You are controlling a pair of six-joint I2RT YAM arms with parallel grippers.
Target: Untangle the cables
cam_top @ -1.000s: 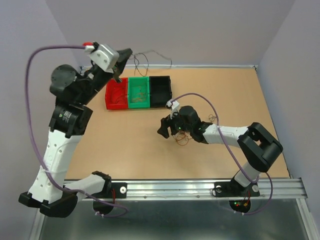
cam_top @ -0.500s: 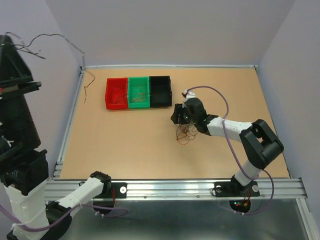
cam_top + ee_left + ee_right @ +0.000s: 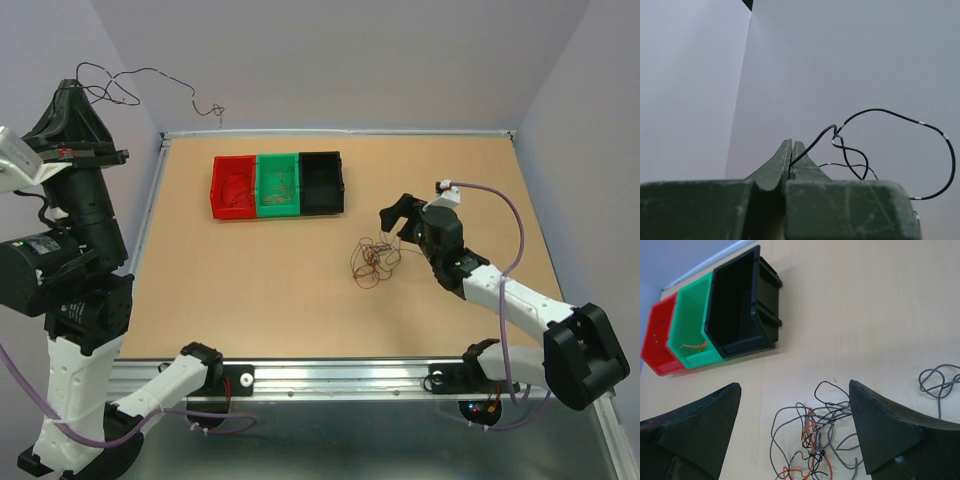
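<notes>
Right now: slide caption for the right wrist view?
Open right gripper facing a tangle of thin grey, black and orange wires; red, green and black plastic bins beyond.

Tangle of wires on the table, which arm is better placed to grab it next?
The right arm: its jaws stand open by the tangle. The left arm is raised high, jaws shut on one dark wire.
</notes>
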